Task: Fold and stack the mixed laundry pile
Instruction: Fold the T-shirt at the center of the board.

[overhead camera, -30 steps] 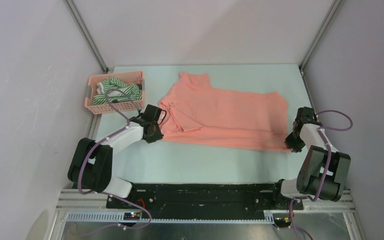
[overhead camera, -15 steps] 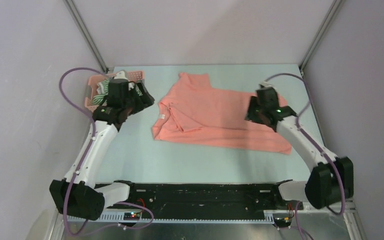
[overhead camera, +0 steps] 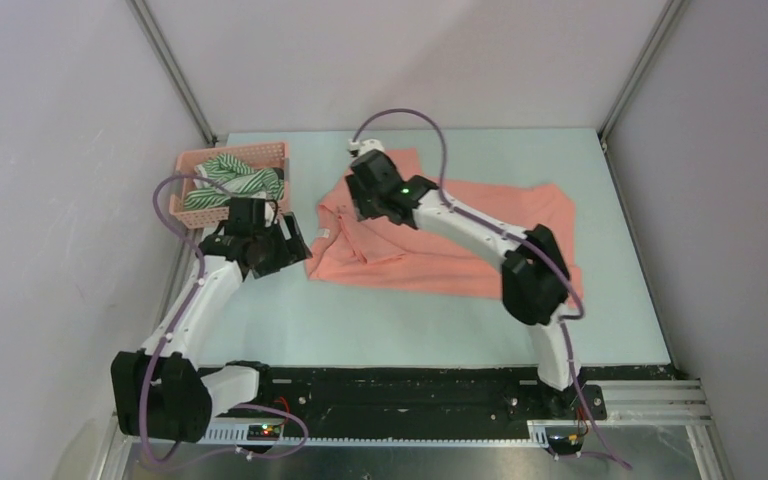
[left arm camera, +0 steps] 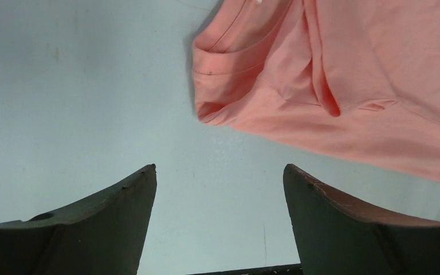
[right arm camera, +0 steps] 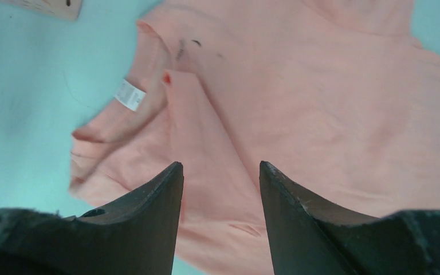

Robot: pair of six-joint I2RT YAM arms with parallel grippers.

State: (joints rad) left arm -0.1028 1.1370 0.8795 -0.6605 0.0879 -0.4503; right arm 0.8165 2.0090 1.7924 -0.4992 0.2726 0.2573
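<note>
- Salmon-pink shirt (overhead camera: 500, 205) lies spread on the pale green table (overhead camera: 410, 320), in its middle towards the far side.
- Its long axis runs left to right across the table. The neck end points left, marked by a small white label (right arm camera: 130, 94), and the hem end points right.
- One sleeve sticks out towards the far edge. At the left end a flap of cloth is folded over the body, leaving a rounded, doubled corner (left arm camera: 212, 106).
- Green-and-white striped garment (overhead camera: 230, 175) is bunched in a pink lattice basket (overhead camera: 185, 205) at the far left corner, apart from the shirt.
- Left gripper (left arm camera: 217, 172) has its jaws spread wide with nothing between them; only bare table shows in the gap. It hangs just off the shirt's left end, between basket and shirt (overhead camera: 285, 245), and touches no cloth in the wrist view.
- Right gripper (right arm camera: 220, 166) is reached across to the shirt's left part, above the folded flap near the neck (overhead camera: 365, 205). Its jaws stand partly apart and no cloth is pinched; pink fabric shows through the gap. The fingertips (right arm camera: 169, 172) do not brush the fabric.
</note>
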